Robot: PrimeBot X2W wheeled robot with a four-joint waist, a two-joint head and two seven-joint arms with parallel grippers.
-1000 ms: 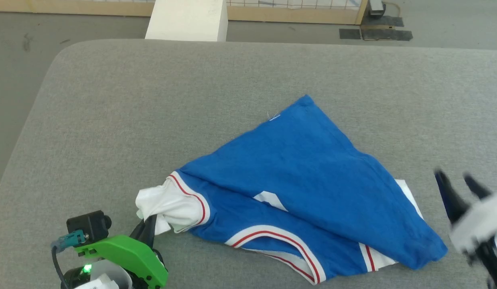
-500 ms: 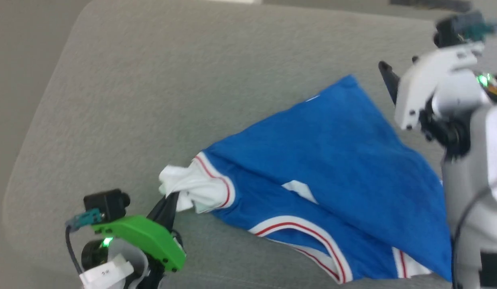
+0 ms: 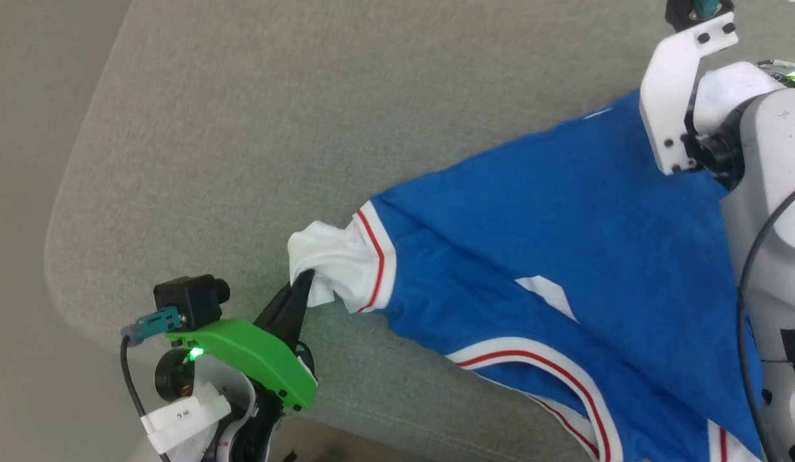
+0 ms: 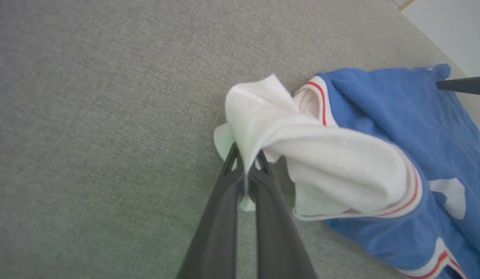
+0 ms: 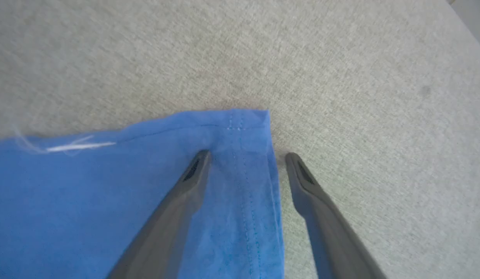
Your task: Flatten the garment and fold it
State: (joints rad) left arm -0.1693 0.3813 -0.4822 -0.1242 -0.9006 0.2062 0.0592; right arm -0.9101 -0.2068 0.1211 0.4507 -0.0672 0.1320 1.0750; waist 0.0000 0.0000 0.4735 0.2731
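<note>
The left gripper (image 4: pixel 245 155) is clamped tight on a bunched edge of the white sleeve (image 4: pixel 332 162) at the near left. The cloth is pinched between its two dark fingers and puffs out past them. At the far right the right gripper (image 5: pixel 247 155) stands wide apart and holds nothing. One finger hangs over blue cloth and the other over bare upholstery, so the two straddle the stitched hem corner (image 5: pixel 249 124). Whether either tip touches down cannot be told.

Between them the garment (image 3: pixel 564 224) lies on the grey cushion (image 3: pixel 275 96), running from the sleeve at the left to that corner at the far right. Flattening looks under way but unfinished. The blue body is doubled over itself in a rough triangle, and only a scrap of white print (image 3: pixel 548 292) peeps from under the flap. Folding appears not yet begun. The hem corner probably has to be gripped and the body spread out first.

The jersey is a soft, matte, limp knit that crumples readily at the sleeve. Its striped trim (image 3: pixel 532 359) curves in red-and-white bands. The cushion is a coarse woven fabric with a rounded corner.
</note>
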